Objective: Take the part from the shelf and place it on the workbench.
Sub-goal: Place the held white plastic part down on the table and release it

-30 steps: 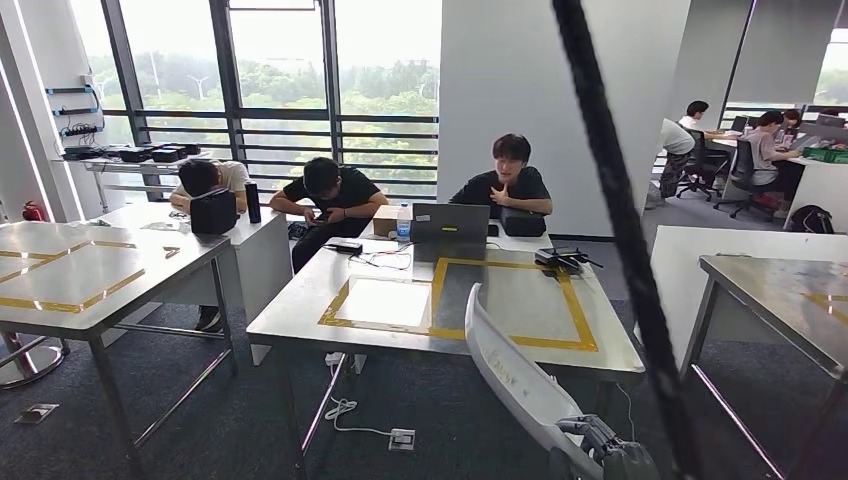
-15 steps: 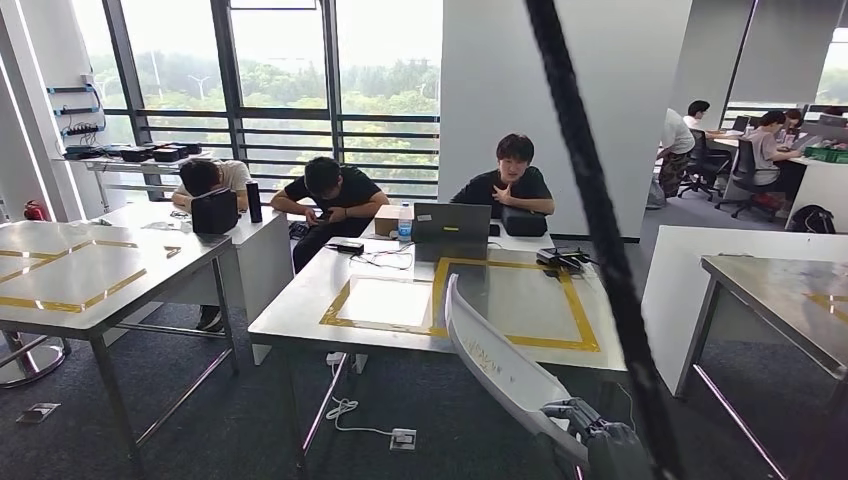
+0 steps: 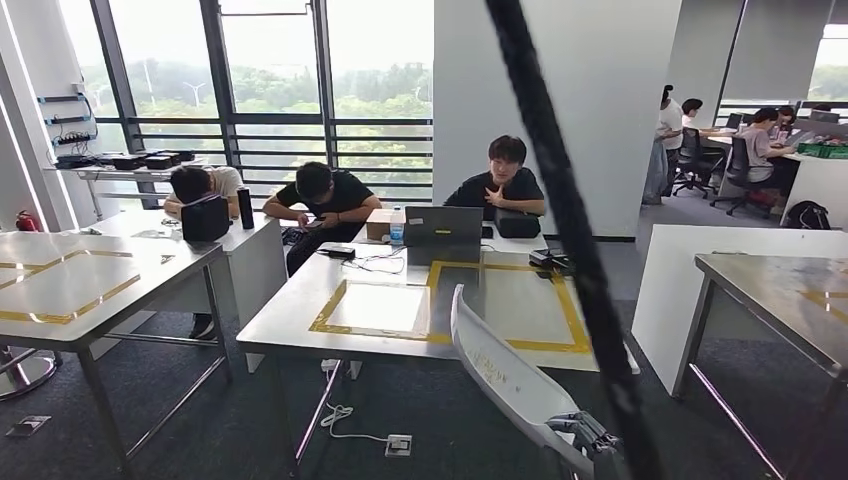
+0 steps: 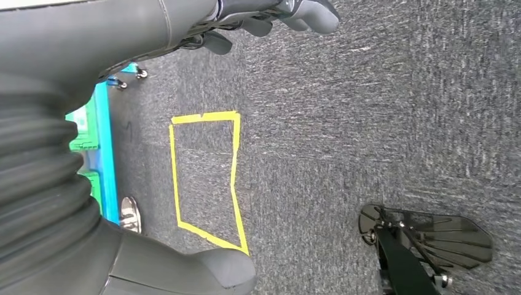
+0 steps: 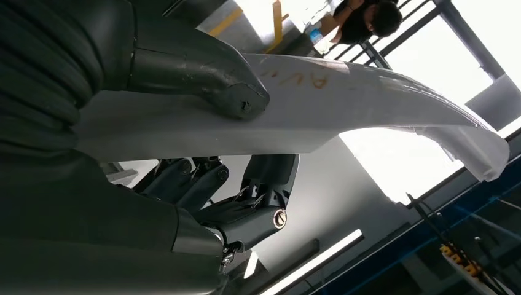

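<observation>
Closer now than a second ago, the workbench (image 3: 300, 318) fills more of the head view and the whole scene has shifted, so the camera has moved: the robot is walking up to it, not the things sliding. Nearest, the right hand (image 3: 590, 437) grips the lower end of the part (image 3: 500, 370), a long white curved panel; in the right wrist view the thumb (image 5: 203, 77) presses one face and the dark fingers (image 5: 246, 203) curl under the other. The part rises tilted, and its tip overlaps the bench's near edge in the picture, though it is not yet set down. The left hand (image 4: 270, 15) hangs over grey carpet, holding nothing, fingers loosely curled. Beyond lie the yellow tape frame (image 3: 560, 300) on the bench, then a laptop (image 3: 442, 225). The carry looks nearly over; lowering remains.
</observation>
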`<action>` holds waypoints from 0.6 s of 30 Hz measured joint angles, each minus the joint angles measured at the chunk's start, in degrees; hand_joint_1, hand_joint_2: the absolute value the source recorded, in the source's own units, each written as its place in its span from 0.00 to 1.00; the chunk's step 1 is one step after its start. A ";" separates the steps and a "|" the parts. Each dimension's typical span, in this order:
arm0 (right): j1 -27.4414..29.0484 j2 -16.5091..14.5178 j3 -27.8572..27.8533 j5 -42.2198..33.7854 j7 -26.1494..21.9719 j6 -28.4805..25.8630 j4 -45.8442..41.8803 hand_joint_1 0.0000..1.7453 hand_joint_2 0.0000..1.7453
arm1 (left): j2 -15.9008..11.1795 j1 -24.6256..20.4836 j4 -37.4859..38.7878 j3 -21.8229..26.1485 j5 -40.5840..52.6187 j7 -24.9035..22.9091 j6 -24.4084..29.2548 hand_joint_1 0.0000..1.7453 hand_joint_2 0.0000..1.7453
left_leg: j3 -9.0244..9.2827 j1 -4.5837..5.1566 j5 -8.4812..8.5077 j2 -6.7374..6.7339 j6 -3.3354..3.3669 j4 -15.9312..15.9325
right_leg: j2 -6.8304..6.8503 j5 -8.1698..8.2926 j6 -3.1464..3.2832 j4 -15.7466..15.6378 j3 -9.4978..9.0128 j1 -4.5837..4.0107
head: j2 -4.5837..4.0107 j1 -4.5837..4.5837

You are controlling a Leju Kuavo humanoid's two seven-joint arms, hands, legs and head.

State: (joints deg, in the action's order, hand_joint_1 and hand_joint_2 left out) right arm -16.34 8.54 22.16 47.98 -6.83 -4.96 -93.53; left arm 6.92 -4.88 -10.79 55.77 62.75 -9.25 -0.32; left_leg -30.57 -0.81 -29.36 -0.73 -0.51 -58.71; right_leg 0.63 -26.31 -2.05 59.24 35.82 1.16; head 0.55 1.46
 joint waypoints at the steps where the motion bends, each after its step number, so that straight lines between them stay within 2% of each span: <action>1: 0.43 0.05 -0.09 0.00 -0.01 -0.08 -0.03 1.00 1.00 | 0.00 0.09 0.00 0.01 0.01 0.00 -0.07 0.00 1.00 | 0.29 -0.02 -0.15 -0.06 -0.51 -0.22 | -0.01 -0.68 0.67 -0.01 -0.18 -0.22 | 0.00 -0.05; 3: 1.03 0.16 -0.31 -0.01 -0.03 -0.34 -0.16 1.00 1.00 | 0.04 0.20 0.00 0.01 0.01 -0.05 -0.28 0.00 1.00 | 0.75 -0.21 -0.43 -0.09 -1.35 -1.31 | -0.33 -0.54 1.98 -0.02 -1.34 -0.25 | 0.00 -0.16; 4: 1.09 0.21 -0.42 -0.01 -0.05 -0.47 -0.21 1.00 1.00 | 0.07 0.18 0.00 0.01 0.01 -0.01 -0.40 0.00 1.00 | 0.34 -0.30 -0.46 -0.02 -1.57 -2.75 | -0.46 -0.80 2.53 -0.01 -2.01 -0.21 | 0.00 -0.24; 5: 1.07 0.23 -0.50 -0.02 -0.06 -0.59 -0.24 1.00 1.00 | 0.12 0.11 0.01 0.01 0.01 0.06 -0.60 0.00 1.00 | -0.93 -0.34 -0.68 0.06 -1.70 -5.08 | -0.58 -1.14 2.96 -0.03 -2.73 -0.22 | 0.00 -0.30; 7: 1.10 0.25 -0.63 -0.03 -0.05 -0.69 -0.26 1.00 1.00 | 0.21 0.02 0.05 0.01 0.01 0.21 -0.93 0.00 1.00 | -5.61 -0.28 -2.24 0.21 -1.78 -11.82 | -0.74 -2.02 3.52 -0.07 -3.66 -0.36 | 0.00 -0.39; 8: 1.19 0.25 -0.66 -0.04 -0.04 -0.70 -0.26 1.00 1.00 | 0.25 0.07 0.07 0.01 0.01 0.23 -1.07 0.00 1.00 | -8.24 -0.24 -3.61 0.25 -1.76 -14.97 | -0.87 -2.56 3.69 -0.07 -4.16 -0.46 | 0.00 -0.40; 9: 1.29 0.25 -0.67 -0.06 -0.03 -0.69 -0.26 1.00 1.00 | 0.25 0.22 0.08 0.01 0.01 0.24 -1.11 0.00 1.00 | -10.34 -0.21 -4.87 0.30 -1.68 -16.75 | -1.08 -3.16 3.78 -0.07 -4.80 -0.56 | 0.00 -0.42; 10: 1.33 0.25 -0.69 -0.08 -0.03 -0.69 -0.26 1.00 1.00 | 0.24 0.36 0.08 0.01 0.01 0.23 -1.15 0.00 1.00 | -11.53 -0.17 -5.45 0.35 -1.54 -16.88 | -1.31 -3.77 3.79 -0.07 -5.53 -0.62 | 0.00 -0.43; 11: 1.35 0.25 -0.70 -0.09 -0.03 -0.69 -0.26 1.00 1.00 | 0.23 0.49 0.08 0.01 0.01 0.24 -1.18 0.00 1.00 | -12.01 -0.08 -4.91 0.38 -1.32 -15.25 | -1.53 -4.52 3.72 -0.08 -6.50 -0.66 | 0.00 -0.44; 12: 1.34 0.25 -0.72 -0.09 -0.03 -0.69 -0.26 1.00 1.00 | 0.23 0.58 0.08 0.01 0.01 0.28 -1.20 0.00 1.00 | -11.73 0.04 -2.90 0.42 -1.04 -12.05 | -1.68 -5.31 3.59 -0.09 -7.54 -0.67 | 0.00 -0.46; 14: 1.35 0.26 -0.74 -0.10 -0.03 -0.69 -0.24 1.00 1.00 | 0.22 0.71 0.09 0.01 0.01 0.39 -1.21 0.00 1.00 | -10.66 0.37 3.68 0.47 -0.41 -4.91 | -1.84 -7.00 3.12 -0.16 -9.23 -0.78 | -0.01 -0.51; 15: 1.33 0.26 -0.75 -0.16 -0.04 -0.67 -0.23 1.00 1.00 | 0.24 0.75 0.10 0.01 0.01 0.49 -1.21 0.00 1.00 | -10.17 0.55 5.92 0.52 -0.20 -2.83 | -1.90 -7.83 2.81 -0.39 -9.84 -0.87 | -0.01 -0.51; 16: 1.30 0.30 -0.80 -0.25 -0.06 -0.65 -0.22 1.00 1.00 | 0.27 0.78 0.11 0.01 0.01 0.60 -1.21 0.00 1.00 | -9.81 0.61 7.01 0.58 0.03 -1.79 | -1.97 -8.21 2.44 -0.41 -10.39 -0.98 | -0.01 -0.50; 18: 1.11 0.45 -1.04 -0.49 -0.20 -0.68 -0.22 1.00 1.00 | 0.40 0.69 0.12 0.01 0.01 0.85 -1.21 0.00 1.00 | -8.68 0.57 6.25 0.68 0.57 -1.41 | -1.93 -7.45 1.79 0.91 -10.44 -1.03 | 0.00 -0.43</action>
State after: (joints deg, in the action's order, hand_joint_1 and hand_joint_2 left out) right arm -15.23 8.98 21.11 47.49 -7.03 -5.64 -93.75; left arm 7.32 -4.19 -10.67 55.78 62.75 -8.40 -1.53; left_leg -39.25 -0.24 -23.11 -0.05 0.07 -60.12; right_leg -1.30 -33.76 -0.26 60.14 25.38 0.13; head 0.55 1.03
